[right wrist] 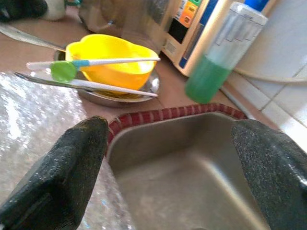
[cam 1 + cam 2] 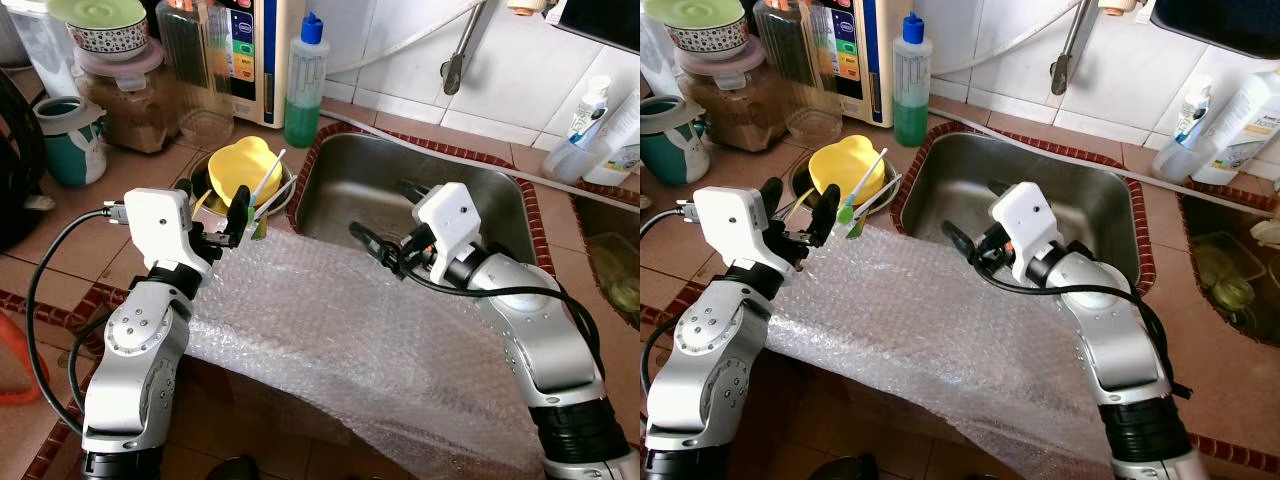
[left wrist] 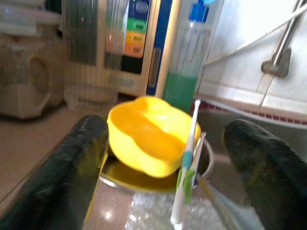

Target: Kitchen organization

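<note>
A yellow bowl (image 2: 240, 170) sits in a shallow metal dish (image 1: 120, 98) on the tiled counter, left of the steel sink (image 2: 370, 180). A white and green utensil (image 3: 187, 158) leans across the bowl, with another white one beside it. A sheet of bubble wrap (image 2: 350, 330) lies over the counter's front and the sink's near rim. My left gripper (image 2: 212, 205) is open just in front of the bowl, with a thin yellow handle between its fingers. My right gripper (image 2: 385, 215) hangs open and empty over the sink's near left corner, above the edge of the wrap.
A green soap bottle (image 2: 303, 85) and a water purifier (image 2: 255, 50) stand behind the bowl. Jars, a clear glass (image 2: 195, 70) and a teal mug (image 2: 70, 140) crowd the back left. The faucet (image 2: 460, 50) hangs over the sink; bottles (image 2: 590, 130) stand at the right.
</note>
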You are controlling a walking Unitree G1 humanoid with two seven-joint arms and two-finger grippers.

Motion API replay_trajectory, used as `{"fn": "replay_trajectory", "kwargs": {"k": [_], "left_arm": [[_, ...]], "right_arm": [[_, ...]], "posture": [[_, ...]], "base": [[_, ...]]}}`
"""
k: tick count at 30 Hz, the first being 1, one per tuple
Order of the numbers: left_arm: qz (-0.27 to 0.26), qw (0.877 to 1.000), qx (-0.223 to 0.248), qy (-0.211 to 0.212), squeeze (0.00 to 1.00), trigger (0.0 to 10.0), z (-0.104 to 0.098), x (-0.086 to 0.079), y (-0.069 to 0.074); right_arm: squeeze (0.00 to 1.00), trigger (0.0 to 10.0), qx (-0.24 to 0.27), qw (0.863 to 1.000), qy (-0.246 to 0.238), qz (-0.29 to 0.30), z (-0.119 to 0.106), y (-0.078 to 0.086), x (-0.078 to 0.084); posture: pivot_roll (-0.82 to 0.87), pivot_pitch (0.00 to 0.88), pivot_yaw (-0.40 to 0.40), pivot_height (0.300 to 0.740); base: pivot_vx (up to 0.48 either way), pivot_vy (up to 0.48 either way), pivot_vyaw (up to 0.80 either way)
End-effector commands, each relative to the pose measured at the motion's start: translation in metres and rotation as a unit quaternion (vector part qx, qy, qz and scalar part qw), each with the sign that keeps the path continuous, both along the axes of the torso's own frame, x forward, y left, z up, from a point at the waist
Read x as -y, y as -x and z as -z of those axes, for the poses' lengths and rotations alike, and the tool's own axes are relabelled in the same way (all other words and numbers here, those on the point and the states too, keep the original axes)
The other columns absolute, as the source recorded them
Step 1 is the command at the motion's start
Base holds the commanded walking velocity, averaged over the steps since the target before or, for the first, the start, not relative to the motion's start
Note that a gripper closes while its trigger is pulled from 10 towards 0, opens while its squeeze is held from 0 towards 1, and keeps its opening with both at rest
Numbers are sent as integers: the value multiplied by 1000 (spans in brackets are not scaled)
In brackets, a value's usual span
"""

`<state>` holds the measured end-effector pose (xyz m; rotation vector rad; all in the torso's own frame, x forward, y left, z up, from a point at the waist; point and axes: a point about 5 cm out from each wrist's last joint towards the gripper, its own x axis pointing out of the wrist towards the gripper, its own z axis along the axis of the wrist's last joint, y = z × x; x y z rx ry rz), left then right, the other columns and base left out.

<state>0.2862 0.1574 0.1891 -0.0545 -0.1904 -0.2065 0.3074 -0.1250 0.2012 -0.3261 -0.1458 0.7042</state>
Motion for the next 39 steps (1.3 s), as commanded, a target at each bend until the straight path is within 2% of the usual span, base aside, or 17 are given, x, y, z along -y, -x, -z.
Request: {"fn": "replay_trajectory", "kwargs": {"k": [1,7,14,22,23,29,35,36,37,38,39], "left_arm": [[20,1000,-13,-4,1000,10000,4,3,-2],[36,998,-37,-25,1000,10000,10,3,-14],[42,997,-41,-44,1000,10000,11,5,-25],[31,997,-49,-60,1000,10000,11,-2,-35],[32,996,-50,-63,0,10000,11,-2,-36],[61,993,-77,-69,0,10000,20,1,-39],[82,991,-83,-71,0,10000,22,3,-39],[86,990,-83,-73,0,9137,22,3,-40],[86,990,-83,-73,0,9137,22,3,-40],[86,990,-83,-77,0,8471,22,2,-41],[85,990,-82,-76,0,4941,21,2,-42]], "right_arm": [[0,10000,4,1000,2,-27,-8,4,-4],[0,10000,9,999,14,-37,-9,8,-6],[0,10000,8,999,19,-36,-9,11,-6],[0,10000,7,999,20,-31,-10,11,-5],[0,10000,6,999,19,-28,-10,11,-4],[0,10000,6,999,19,-26,-10,11,-5],[0,10000,7,1000,17,-24,-10,9,-5],[0,10000,8,1000,17,-23,-10,8,-6],[0,10000,8,1000,17,-23,-10,8,-6],[0,10000,9,1000,17,-21,-10,8,-6],[0,10000,9,1000,16,-20,-10,8,-6]], "posture": [[75,121,-102,740],[54,124,-95,740],[44,126,-91,740],[35,137,-84,740],[35,137,-84,740],[36,132,-81,740],[38,129,-76,740],[39,127,-72,740],[39,127,-72,740],[40,126,-68,740],[41,128,-64,740]], "base": [[0,0,0],[0,0,0],[0,0,0],[0,0,0],[0,0,0],[0,0,0],[0,0,0],[0,0,0],[0,0,0],[0,0,0],[0,0,0]]}}
